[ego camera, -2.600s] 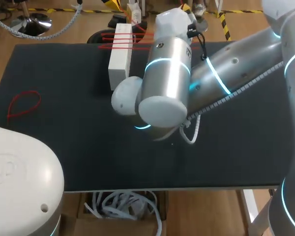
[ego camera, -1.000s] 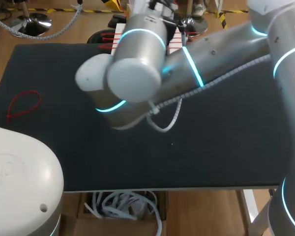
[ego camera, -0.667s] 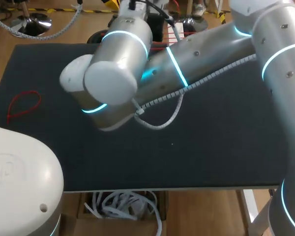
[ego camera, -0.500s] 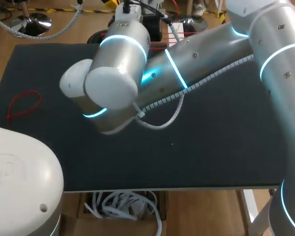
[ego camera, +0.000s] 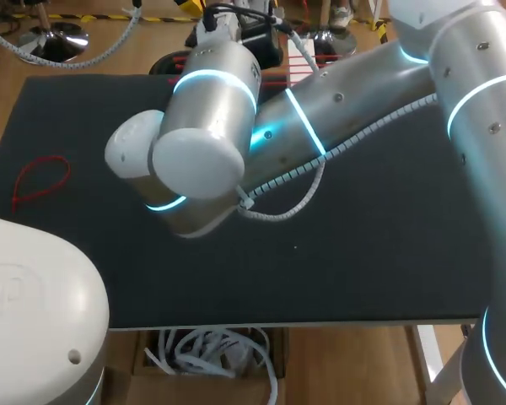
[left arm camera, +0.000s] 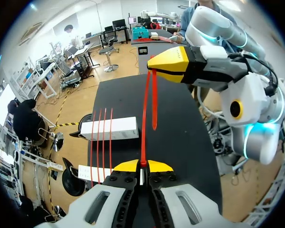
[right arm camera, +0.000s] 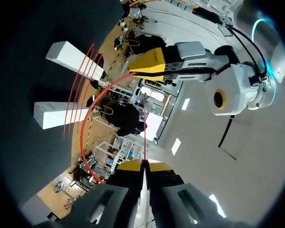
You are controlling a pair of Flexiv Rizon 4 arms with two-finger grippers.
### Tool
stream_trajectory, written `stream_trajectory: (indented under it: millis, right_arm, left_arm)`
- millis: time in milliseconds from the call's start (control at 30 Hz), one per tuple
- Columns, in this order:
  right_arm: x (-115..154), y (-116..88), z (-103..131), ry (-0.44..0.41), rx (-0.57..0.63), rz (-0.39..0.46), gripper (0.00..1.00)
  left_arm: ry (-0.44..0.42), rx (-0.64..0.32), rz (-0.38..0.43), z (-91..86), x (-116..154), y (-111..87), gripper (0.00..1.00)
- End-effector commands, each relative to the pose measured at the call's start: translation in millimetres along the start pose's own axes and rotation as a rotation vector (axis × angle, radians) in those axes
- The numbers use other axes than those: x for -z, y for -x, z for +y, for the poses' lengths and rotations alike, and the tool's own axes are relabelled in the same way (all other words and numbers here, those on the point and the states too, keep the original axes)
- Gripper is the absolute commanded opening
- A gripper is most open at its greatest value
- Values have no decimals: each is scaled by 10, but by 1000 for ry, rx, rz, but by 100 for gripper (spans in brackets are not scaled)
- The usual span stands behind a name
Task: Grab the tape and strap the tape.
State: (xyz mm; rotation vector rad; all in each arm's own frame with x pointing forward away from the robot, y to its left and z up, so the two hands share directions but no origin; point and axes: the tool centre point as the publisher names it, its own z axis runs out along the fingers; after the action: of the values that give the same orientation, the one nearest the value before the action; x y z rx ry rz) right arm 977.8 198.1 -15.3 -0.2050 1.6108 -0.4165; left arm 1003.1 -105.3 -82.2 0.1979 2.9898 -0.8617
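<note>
Matt black table mat (ego camera: 388,253), brushed-metal right arm (ego camera: 354,93), smooth red plastic tape (left arm camera: 144,137)

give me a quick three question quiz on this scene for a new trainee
1. True or false: the left end effector and the right end effector are both shut on one red strap.
2. How many spare red straps lie across the two white blocks? A one, B four, C five.
3. Fill in: on the table, the closed red loop lies toward the robot's ___ side.
Key: 1 true; 2 B; 3 left.
</note>
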Motion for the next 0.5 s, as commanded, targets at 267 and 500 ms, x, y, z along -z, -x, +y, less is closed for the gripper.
stream_trajectory:
  millis: [267,500]
  right_arm:
    - [-39,77,16,0,73,17,0]
    - [-63,103,49,8,81,4,0]
  left_arm:
    - [4,2,2,-7,8,2,0]
    - [4,2,2,-7,8,2,0]
